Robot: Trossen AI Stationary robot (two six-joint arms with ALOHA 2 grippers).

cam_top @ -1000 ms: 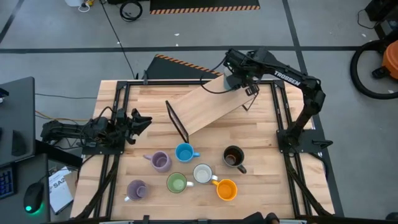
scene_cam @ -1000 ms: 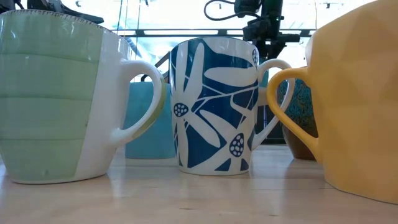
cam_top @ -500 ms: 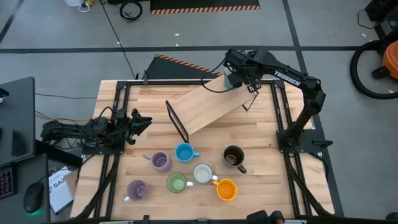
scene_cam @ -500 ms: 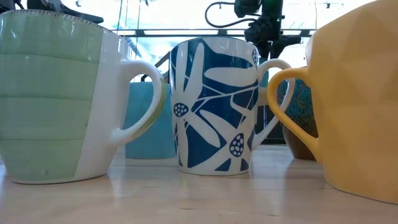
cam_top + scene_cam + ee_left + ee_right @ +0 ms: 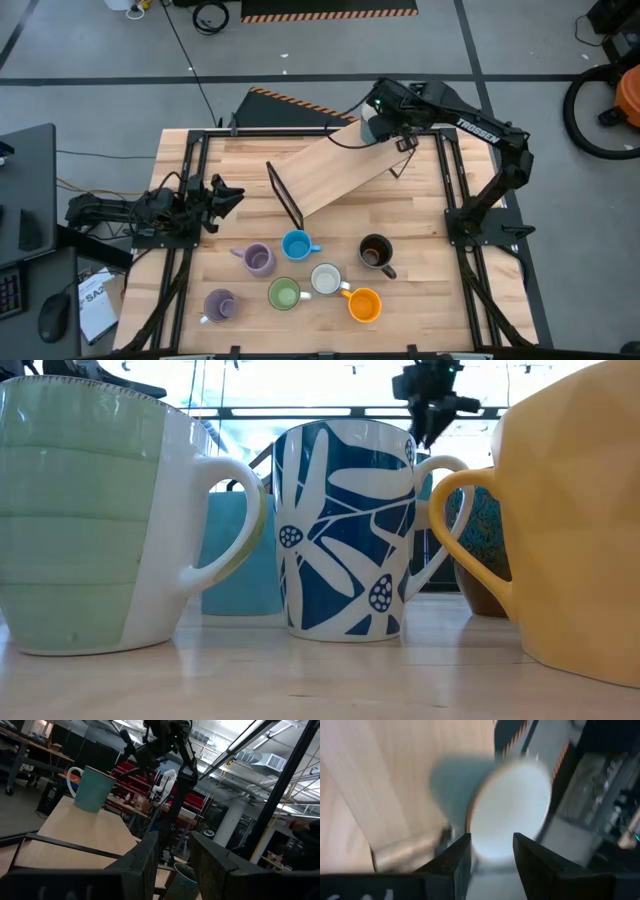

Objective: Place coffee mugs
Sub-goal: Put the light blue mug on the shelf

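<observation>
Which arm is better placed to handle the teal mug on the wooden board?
Right. The right gripper hangs just above the teal mug at the wooden board's far end, while the left gripper sits near the table's left edge.

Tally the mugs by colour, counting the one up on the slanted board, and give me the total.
Purple mugs: 2
Blue mug: 1
Green mug: 1
White mug with blue flowers: 1
Orange mug: 1
Dark brown mug: 1
Pale teal mug on the slanted board: 1
Total: 8
</observation>
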